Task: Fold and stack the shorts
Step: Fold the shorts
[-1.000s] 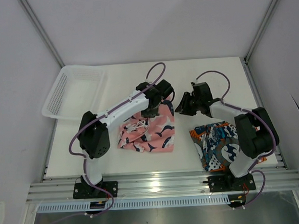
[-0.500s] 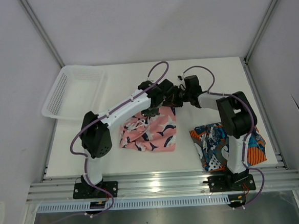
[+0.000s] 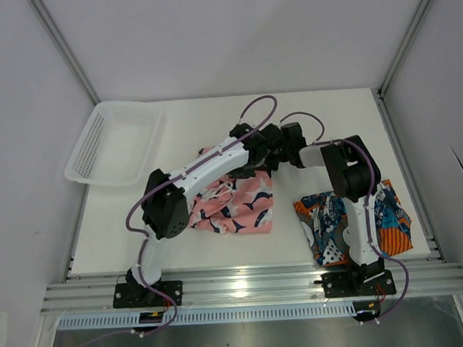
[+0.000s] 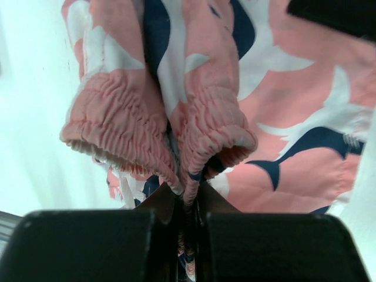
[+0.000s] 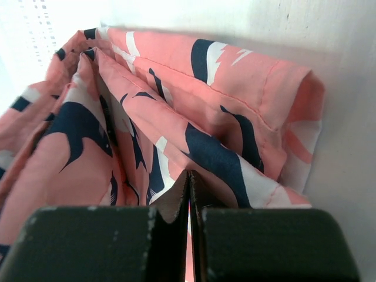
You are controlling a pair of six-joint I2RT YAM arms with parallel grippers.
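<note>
The pink shorts (image 3: 238,205) are lying in a loose, rumpled heap on the white bench (image 3: 188,125), a little left of the middle and near the front edge. Their far edge is being lifted where the two arms are meeting above it.

The left arm (image 3: 207,163) is reaching forward and to the right over the heap. In the left wrist view, the left jaws are pressed together on the pink shorts (image 4: 294,117), pinching a bunched piece of the gathered elastic edge (image 4: 111,126). This edge is puffing out in two ruffled lobes just beyond the tips. The rest of the cloth, with its navy and white bird shapes, is spreading away toward the bench (image 4: 23,117).

The right arm (image 3: 351,173) is bending sharply to the left, so its wrist is sitting just beside the left one. In the right wrist view, the right jaws are closed tight on a thin fold of the pink shorts (image 5: 176,88). Several layers of cloth are fanning out past the tips.

The printed shorts (image 3: 322,223), in blue, orange, white and grey, are lying flat at the front right of the bench. They are partly under the right arm and apart from the pink pair.

A white mesh basket (image 3: 87,148) is sitting at the far left corner of the bench.
</note>
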